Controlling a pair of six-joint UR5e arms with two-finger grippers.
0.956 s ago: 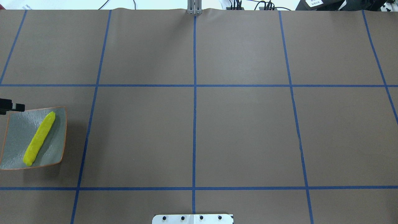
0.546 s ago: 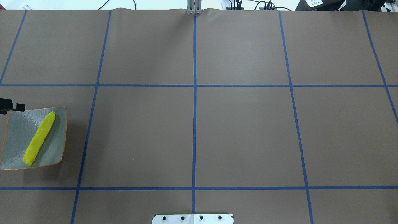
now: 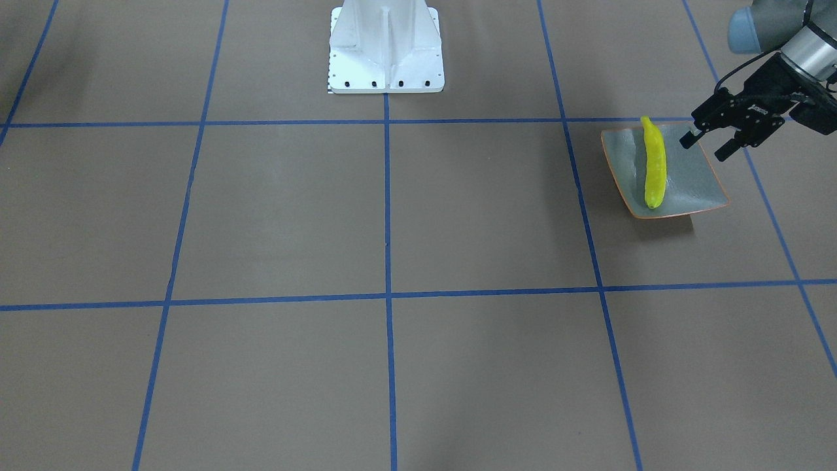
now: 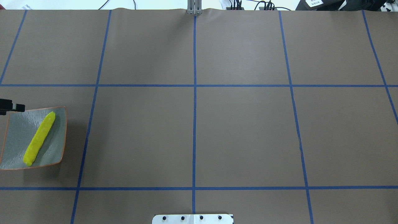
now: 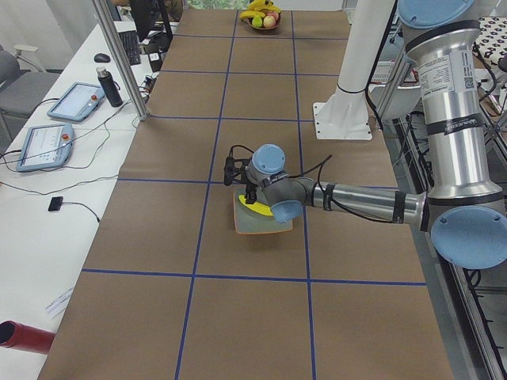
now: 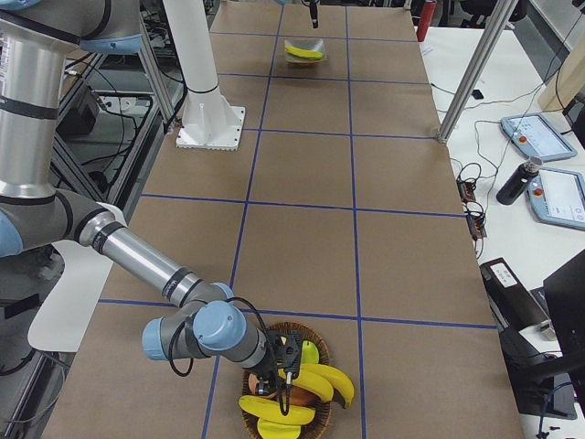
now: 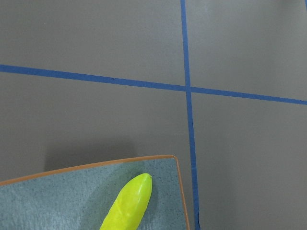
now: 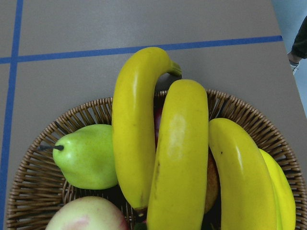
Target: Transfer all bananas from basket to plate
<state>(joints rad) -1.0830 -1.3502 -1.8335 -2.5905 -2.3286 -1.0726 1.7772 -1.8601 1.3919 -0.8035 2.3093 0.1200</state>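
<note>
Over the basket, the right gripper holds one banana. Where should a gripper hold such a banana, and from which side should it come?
Grip the banana at its middle, coming straight from above and closing across its width. The right gripper already holds it, lifted off the pile in the basket.
</note>
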